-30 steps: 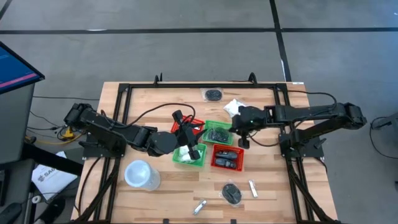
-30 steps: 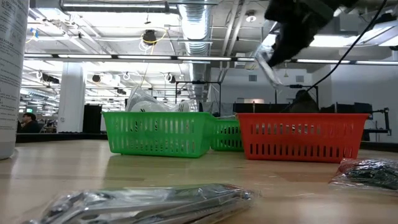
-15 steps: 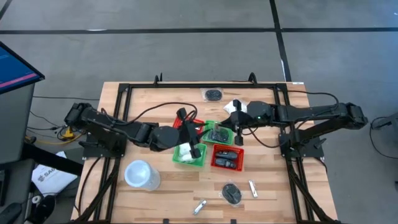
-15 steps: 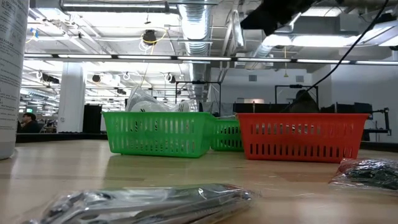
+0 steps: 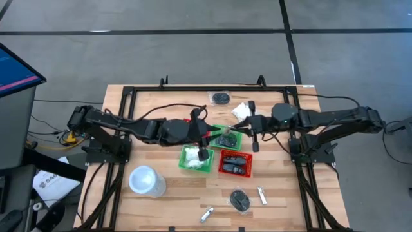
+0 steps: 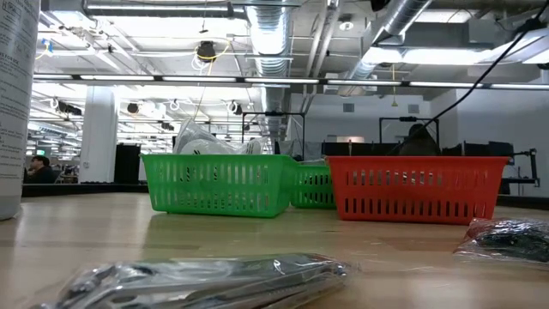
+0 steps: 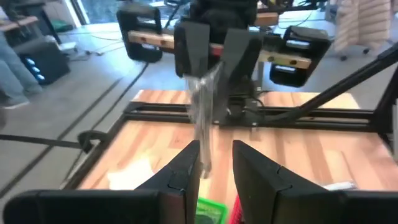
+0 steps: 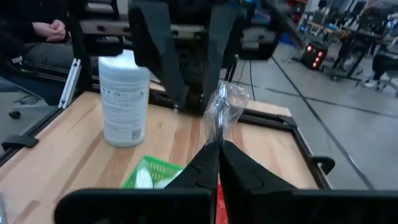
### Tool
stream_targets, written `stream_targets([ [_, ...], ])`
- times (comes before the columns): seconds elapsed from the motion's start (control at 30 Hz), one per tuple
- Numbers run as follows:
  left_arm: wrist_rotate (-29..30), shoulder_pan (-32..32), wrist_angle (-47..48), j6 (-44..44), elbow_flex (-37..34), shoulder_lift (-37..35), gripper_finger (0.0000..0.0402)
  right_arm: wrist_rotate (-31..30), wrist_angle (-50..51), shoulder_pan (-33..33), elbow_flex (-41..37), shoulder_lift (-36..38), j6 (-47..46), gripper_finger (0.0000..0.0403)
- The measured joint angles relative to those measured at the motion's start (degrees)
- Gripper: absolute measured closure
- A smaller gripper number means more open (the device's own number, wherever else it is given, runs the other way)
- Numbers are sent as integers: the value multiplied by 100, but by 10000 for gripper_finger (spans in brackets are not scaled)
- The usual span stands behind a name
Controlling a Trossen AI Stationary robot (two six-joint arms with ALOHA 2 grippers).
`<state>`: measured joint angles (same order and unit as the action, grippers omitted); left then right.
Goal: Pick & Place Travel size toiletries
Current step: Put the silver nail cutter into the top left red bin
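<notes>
Handover in progress: clear packet (image 8: 225, 106) is being pinched in shut right fingers (image 8: 217, 152); left fingers (image 7: 214, 163), half open, should be closed squarely before release.

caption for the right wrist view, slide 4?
Right gripper shut on a clear-wrapped packet, offering it to the left gripper facing it above the baskets.

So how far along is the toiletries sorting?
Done: white packets in green plastic basket, dark pieces in red basket. In hand: right jaws shut on clear crinkly packet, just short of open left jaws. Left: silvery tubes, wrapped black bundles loose on wooden table.
</notes>
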<state>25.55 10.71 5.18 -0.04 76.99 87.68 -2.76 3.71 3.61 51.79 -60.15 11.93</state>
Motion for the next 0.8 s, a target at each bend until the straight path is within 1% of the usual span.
stream_targets([
  [0.13,-64,-129,-12,-28,0,2,312,0,-41,115,2,76,27,403],
  [0.2,-224,-197,-23,-28,0,2,308,0,-84,170,0,68,69,403],
  [0.4,-1198,-416,-58,-198,0,2,284,0,-352,237,0,25,220,403],
  [0.5,-1518,-447,-75,-198,0,0,265,0,-390,236,0,27,220,403],
  [0.8,-1592,-479,-188,-198,0,2,205,0,-511,236,0,27,221,403],
])
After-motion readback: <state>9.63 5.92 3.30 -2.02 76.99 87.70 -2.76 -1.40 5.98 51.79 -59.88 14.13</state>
